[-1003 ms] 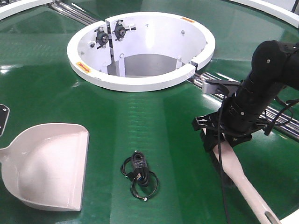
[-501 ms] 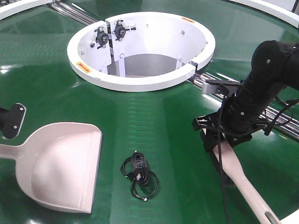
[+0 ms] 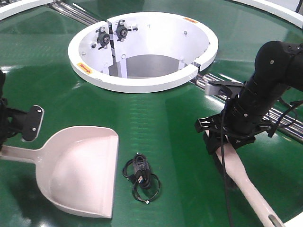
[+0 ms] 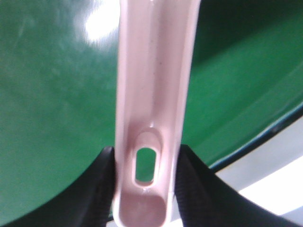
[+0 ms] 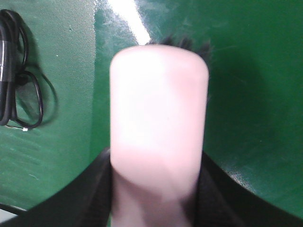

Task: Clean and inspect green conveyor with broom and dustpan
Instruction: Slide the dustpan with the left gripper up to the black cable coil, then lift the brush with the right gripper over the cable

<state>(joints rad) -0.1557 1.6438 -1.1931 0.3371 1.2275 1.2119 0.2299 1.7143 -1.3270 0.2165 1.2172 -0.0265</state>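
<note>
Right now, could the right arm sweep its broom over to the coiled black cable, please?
Probably yes. The right end effector holds the broom to one side of the cable, and only bare green belt lies between them. The dustpan sits on the cable's far side, out of the way.

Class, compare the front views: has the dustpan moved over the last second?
Yes. The dustpan has slid right, its lip closer to the black cable coil, which stayed put.

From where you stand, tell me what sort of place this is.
Probably a factory or sorting hall: a wide green conveyor wraps around a white ring-shaped hub, with steel rollers showing in the belt gaps.
</note>
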